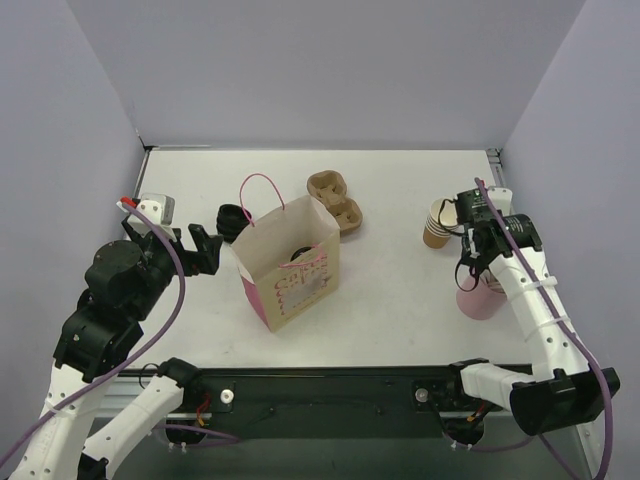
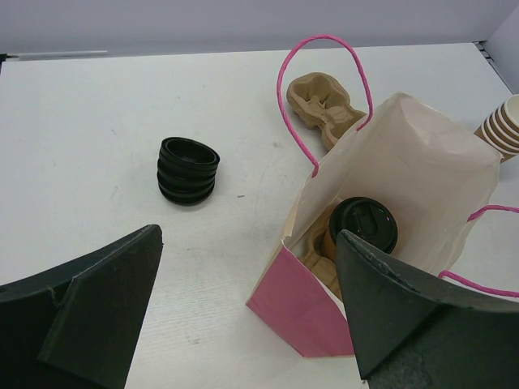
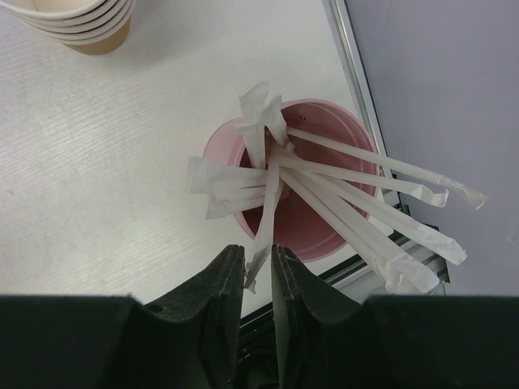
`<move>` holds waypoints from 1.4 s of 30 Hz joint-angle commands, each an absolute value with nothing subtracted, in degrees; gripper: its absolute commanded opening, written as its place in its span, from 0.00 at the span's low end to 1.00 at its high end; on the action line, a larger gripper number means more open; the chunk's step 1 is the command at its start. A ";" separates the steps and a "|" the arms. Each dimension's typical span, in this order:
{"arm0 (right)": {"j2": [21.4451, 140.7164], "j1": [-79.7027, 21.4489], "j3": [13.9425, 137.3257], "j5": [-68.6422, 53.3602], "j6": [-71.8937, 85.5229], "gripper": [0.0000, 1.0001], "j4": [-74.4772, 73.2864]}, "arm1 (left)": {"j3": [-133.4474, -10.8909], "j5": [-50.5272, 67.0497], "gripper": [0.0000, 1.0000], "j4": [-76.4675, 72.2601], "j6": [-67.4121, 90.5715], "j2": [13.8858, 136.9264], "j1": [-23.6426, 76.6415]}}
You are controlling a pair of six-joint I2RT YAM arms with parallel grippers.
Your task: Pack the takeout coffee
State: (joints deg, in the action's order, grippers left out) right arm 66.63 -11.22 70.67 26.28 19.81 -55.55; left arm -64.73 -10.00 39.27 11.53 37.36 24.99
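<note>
The takeout coffee (image 2: 363, 223), a brown cup with a black lid, stands in a cardboard carrier (image 2: 318, 261) inside the open pink and tan paper bag (image 1: 290, 275); its lid (image 1: 300, 253) also shows from above. My left gripper (image 2: 247, 235) is wide open to the left of the bag, holding nothing. At the right edge of the table, my right gripper (image 3: 257, 251) hovers over a pink cup (image 3: 324, 231) of paper-wrapped straws. Its jaws stand a narrow gap apart, and the loose end of one straw (image 3: 266, 212) hangs between them.
A stack of lidless tan cups (image 1: 438, 225) stands behind the right gripper. A stack of black lids (image 2: 188, 170) lies left of the bag. An empty cardboard cup carrier (image 1: 335, 200) sits behind the bag. The table's metal rail (image 3: 349, 81) runs close to the pink cup.
</note>
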 commanded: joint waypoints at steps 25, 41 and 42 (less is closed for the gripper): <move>67.06 -10.20 78.83 35.33 17.49 0.01 -59.67 | -64.95 -8.96 0.97 35.24 10.81 38.41 25.05; 67.32 -10.11 109.58 35.34 17.40 0.00 -73.65 | -65.13 -9.23 0.97 34.89 10.63 38.23 25.05; 67.50 -10.11 110.99 34.98 17.58 0.00 -74.00 | -65.13 -9.23 0.97 34.81 10.63 38.15 25.05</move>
State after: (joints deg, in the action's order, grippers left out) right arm 67.42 -10.46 104.95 33.89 17.91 -67.57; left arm -64.73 -9.61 38.65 11.29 38.11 24.99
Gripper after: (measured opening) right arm 0.034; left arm 0.972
